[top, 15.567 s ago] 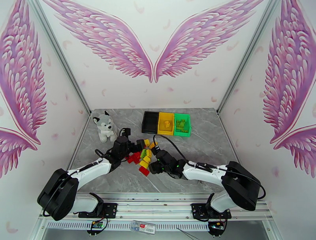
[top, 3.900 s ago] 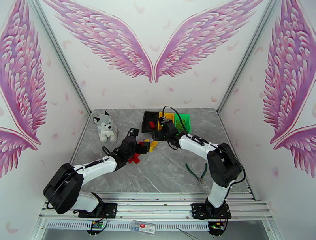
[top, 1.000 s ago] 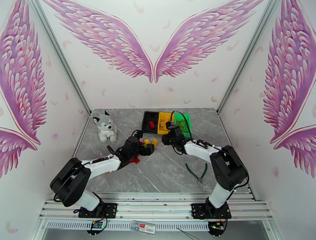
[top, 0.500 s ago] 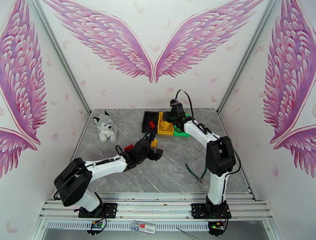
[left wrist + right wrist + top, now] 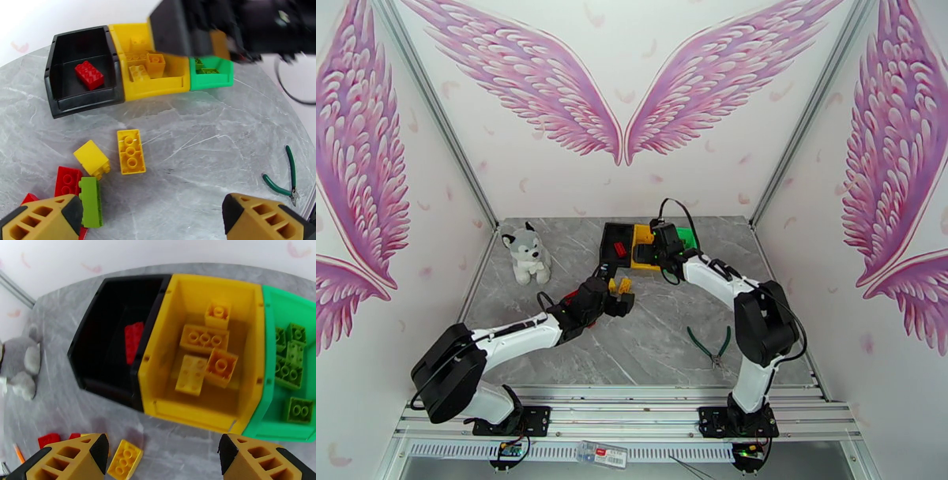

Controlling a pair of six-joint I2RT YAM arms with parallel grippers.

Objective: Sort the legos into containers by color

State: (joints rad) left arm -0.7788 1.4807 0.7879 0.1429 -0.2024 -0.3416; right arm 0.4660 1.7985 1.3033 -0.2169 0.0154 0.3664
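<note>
Left wrist: left gripper (image 5: 154, 221) wide, empty. Yellow brick (image 5: 131, 151) near 12 o'clock. Risk: closing may clip the yellow cube (image 5: 92, 159) at its 9 o'clock. Right gripper (image 5: 164, 459) spread, empty, over yellow bin (image 5: 189, 415).

The containers (image 5: 189, 413) are black, yellow, green; the legos (image 5: 130, 151) red, yellow, green; the table (image 5: 197, 130) grey-marbled.

White booth walls (image 5: 632, 189) on 3 sides. Pink feathered wing mural (image 5: 529, 71) at 12 o'clock, and more wings at 9 and 3. Aluminium corner posts (image 5: 435, 106). Grey marbled tabletop (image 5: 656, 347). Metal rail (image 5: 632, 410) at 6 o'clock. Light even and soft.
</note>
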